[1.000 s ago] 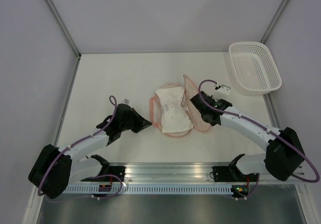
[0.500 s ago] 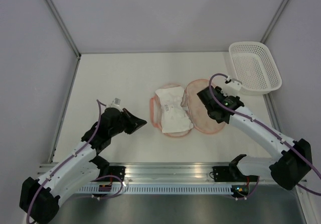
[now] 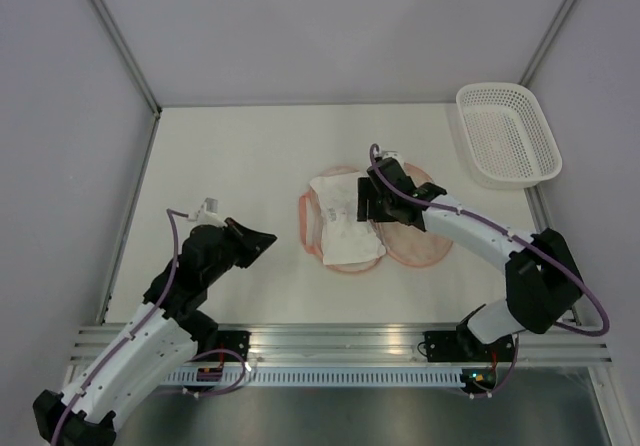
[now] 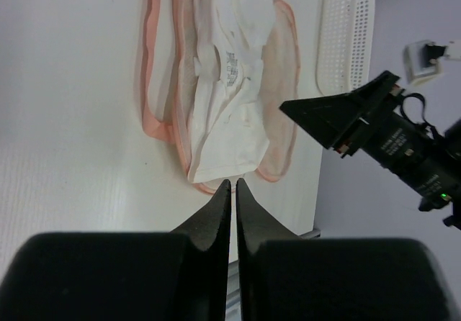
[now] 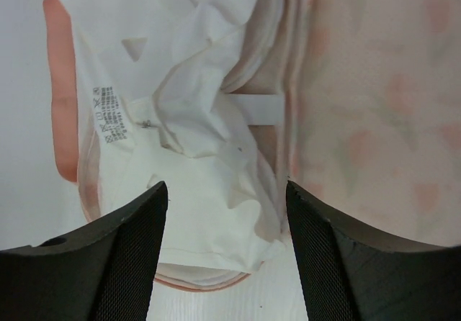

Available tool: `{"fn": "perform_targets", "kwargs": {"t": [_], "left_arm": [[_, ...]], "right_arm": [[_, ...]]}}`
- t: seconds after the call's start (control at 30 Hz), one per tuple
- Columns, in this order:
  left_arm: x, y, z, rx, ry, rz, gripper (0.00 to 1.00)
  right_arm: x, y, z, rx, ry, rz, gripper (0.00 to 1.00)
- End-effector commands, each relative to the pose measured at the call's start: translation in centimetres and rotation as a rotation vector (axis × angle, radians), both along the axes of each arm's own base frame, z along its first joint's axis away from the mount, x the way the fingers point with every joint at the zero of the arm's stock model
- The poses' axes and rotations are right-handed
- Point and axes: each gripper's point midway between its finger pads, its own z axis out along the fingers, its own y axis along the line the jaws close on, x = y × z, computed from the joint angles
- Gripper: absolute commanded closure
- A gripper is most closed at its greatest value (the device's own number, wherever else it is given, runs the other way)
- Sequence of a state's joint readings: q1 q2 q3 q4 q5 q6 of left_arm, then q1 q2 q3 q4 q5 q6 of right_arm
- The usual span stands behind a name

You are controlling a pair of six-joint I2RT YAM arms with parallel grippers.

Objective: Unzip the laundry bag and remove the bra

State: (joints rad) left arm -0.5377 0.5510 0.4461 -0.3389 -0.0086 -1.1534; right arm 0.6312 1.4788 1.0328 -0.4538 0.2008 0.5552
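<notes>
A: The right gripper [image 5: 225, 186]?
B: Its fingers are spread wide, just above the bra [image 5: 194, 134], which lies on the left half of the unzipped laundry bag [image 3: 425, 248].
A: The left gripper [image 4: 233, 183]?
B: Fingers pressed together, holding nothing, well apart from the bag.

Between the black fingers of the right claw [image 5: 223, 191] and just ahead of them, the bra [image 5: 187, 119] is plain white with a small label of dark grey print. To the right of that claw, the laundry bag [image 5: 374, 105] is cream with faint orange-pink motifs and a salmon-pink trim. The left claw [image 4: 233, 184] is black too, and well beyond it a white lattice basket [image 4: 344, 33] stands on the off-white table [image 4: 72, 83].
</notes>
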Motion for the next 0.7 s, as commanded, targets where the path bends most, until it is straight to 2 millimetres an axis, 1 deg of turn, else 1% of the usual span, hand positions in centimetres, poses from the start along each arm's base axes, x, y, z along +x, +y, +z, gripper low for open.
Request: {"fn": "perform_targets", "kwargs": {"t": [0.0, 0.03, 0.07, 0.1, 0.13, 0.17, 0.2, 0.3, 0.33, 0.37, 0.4, 0.47, 0.5, 0.53, 0.6, 0.63, 0.67], "left_arm": [[0.5, 1.7, 1.7, 0.037, -0.091, 0.061, 0.91], [0.4, 1.8, 1.7, 0.037, -0.091, 0.064, 0.91], [0.3, 1.9, 1.8, 0.032, -0.094, 0.067, 0.91], [0.1, 1.9, 1.9, 0.029, -0.097, 0.066, 0.91], [0.0, 1.9, 1.8, 0.028, -0.093, 0.065, 0.91], [-0.1, 1.9, 1.7, 0.027, -0.091, 0.063, 0.91], [-0.2, 1.9, 1.8, 0.022, -0.094, 0.059, 0.91], [-0.4, 1.8, 1.5, 0.020, -0.084, 0.054, 0.92], [-0.5, 1.8, 1.3, 0.018, -0.079, 0.049, 0.93], [-0.5, 1.8, 1.3, 0.017, -0.078, 0.048, 0.94], [-0.6, 1.8, 1.2, 0.017, -0.074, 0.047, 0.94], [-0.7, 1.8, 1.3, 0.017, -0.075, 0.048, 0.95], [-0.7, 1.9, 1.3, 0.017, -0.077, 0.051, 0.95], [-0.7, 2.0, 1.4, 0.016, -0.078, 0.055, 0.95], [-0.6, 2.1, 1.5, 0.017, -0.084, 0.058, 0.95], [-0.6, 2.1, 1.4, 0.019, -0.081, 0.060, 0.96], [-0.6, 2.1, 1.3, 0.021, -0.076, 0.061, 0.96]], "right_arm": [[1.6, 5.5, 1.6, 0.148, -0.038, 0.198, 0.28], [1.9, 6.2, 1.5, 0.167, -0.031, 0.217, 0.28], [1.8, 7.0, 0.4, 0.172, 0.004, 0.244, 0.27], [2.6, 7.6, 0.8, 0.183, -0.007, 0.252, 0.27], [2.8, 8.0, 0.5, 0.183, 0.002, 0.258, 0.27], [3.1, 8.3, -0.8, 0.168, 0.027, 0.265, 0.27], [3.7, 8.8, -0.7, 0.168, 0.022, 0.269, 0.27], [4.4, 9.4, -2.4, 0.136, 0.049, 0.282, 0.27], [4.6, 9.3, -2.9, 0.115, 0.055, 0.274, 0.27], [4.7, 9.3, -3.9, 0.093, 0.069, 0.270, 0.27], [5.0, 9.2, -4.1, 0.084, 0.070, 0.260, 0.27], [5.3, 8.1, -5.3, 0.021, 0.084, 0.211, 0.27], [5.3, 7.8, -5.4, 0.006, 0.084, 0.198, 0.27], [5.4, 7.0, -5.7, -0.031, 0.077, 0.161, 0.29], [5.1, 6.5, -6.1, -0.048, 0.085, 0.151, 0.35], [5.0, 6.4, -6.2, -0.049, 0.085, 0.153, 0.46], [4.8, 6.5, -6.7, -0.050, 0.097, 0.162, 0.53]]}}
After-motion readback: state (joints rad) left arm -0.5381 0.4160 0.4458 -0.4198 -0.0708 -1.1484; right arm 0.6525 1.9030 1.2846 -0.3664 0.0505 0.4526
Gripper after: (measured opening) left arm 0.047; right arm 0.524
